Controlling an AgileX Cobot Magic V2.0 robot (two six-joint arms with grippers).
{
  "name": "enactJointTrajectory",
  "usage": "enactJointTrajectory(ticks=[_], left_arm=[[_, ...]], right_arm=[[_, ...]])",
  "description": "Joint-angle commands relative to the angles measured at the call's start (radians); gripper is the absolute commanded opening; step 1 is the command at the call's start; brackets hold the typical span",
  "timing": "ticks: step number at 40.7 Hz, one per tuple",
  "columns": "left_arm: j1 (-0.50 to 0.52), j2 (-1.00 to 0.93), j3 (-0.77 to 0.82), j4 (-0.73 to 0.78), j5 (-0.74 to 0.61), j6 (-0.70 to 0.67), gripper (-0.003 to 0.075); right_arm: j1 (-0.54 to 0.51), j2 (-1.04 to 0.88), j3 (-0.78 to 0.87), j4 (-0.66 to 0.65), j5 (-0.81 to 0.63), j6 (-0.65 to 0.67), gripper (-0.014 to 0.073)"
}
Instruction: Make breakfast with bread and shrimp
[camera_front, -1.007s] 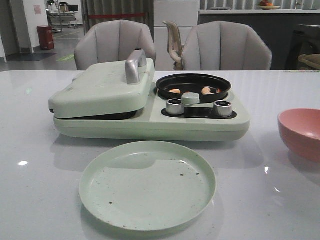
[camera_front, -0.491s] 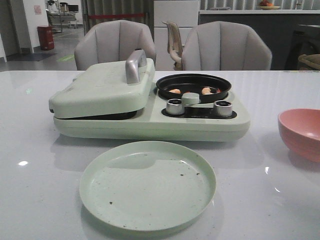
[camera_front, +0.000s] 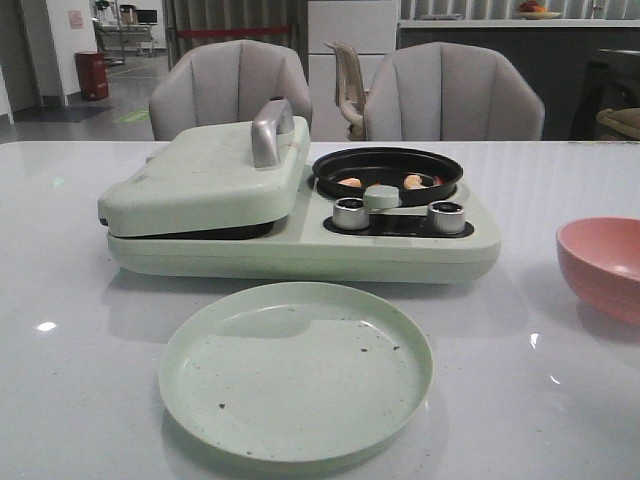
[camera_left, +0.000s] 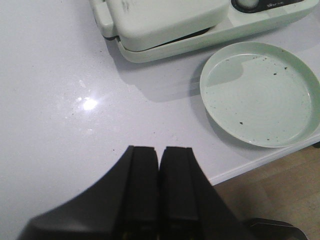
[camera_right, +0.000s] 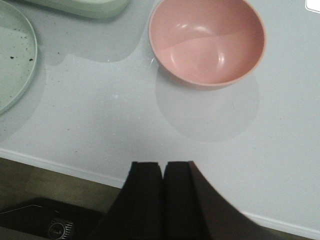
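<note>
A pale green breakfast maker (camera_front: 300, 235) stands mid-table with its lid (camera_front: 200, 180) closed, silver handle (camera_front: 268, 130) on top. Several orange-pink shrimp (camera_front: 412, 182) lie in its black round pan (camera_front: 388, 170), behind two silver knobs (camera_front: 349, 213). The bread is hidden or out of view. My left gripper (camera_left: 160, 148) is shut and empty above the table's near left edge, the breakfast maker (camera_left: 165, 25) and the green plate (camera_left: 260, 92) beyond it. My right gripper (camera_right: 163, 163) is shut and empty over the near right edge, short of the pink bowl (camera_right: 207, 42). Neither gripper shows in the front view.
An empty pale green plate (camera_front: 295, 368) with dark crumbs lies in front of the breakfast maker. An empty pink bowl (camera_front: 605, 265) sits at the right. Two grey chairs (camera_front: 452, 92) stand behind the white table (camera_front: 80, 330). The plate's rim (camera_right: 15, 60) shows in the right wrist view.
</note>
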Motion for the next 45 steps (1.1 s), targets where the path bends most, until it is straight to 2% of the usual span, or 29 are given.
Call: enactJointTrajectory(ticks=[1,7,12,19,31,36,45], left_arm=[[0.001,0.002,-0.026,0.0,-0.063,-0.012,0.0104],[0.001,0.002,-0.026,0.005,-0.065,-0.007,0.0104],[0.022,-0.046,0.012,0.116,-0.188,0.01,0.0104],[0.158,-0.195,0.184,0.126,-0.46,0.01,0.0104],[0.276,-0.469,0.527,0.041,-0.712,0.01,0.0104],[0.309,-0.567,0.619,-0.025,-0.749,0.01,0.0104],[0.342,-0.673,0.693,-0.04,-0.81,0.01,0.0104]], right_arm=[[0.001,-0.002,-0.026,0.001,-0.056,-0.012,0.0034],[0.001,-0.002,-0.026,0.001,-0.056,-0.012,0.0034],[0.001,-0.002,-0.026,0.001,-0.055,-0.012,0.0034],[0.001,-0.002,-0.026,0.001,-0.055,-0.012,0.0034],[0.001,-0.002,-0.026,0.001,-0.055,-0.012,0.0034],[0.001,-0.002,-0.026,0.001,-0.055,-0.012,0.0034],[0.001,-0.002,-0.026,0.001,-0.055,-0.012,0.0034]])
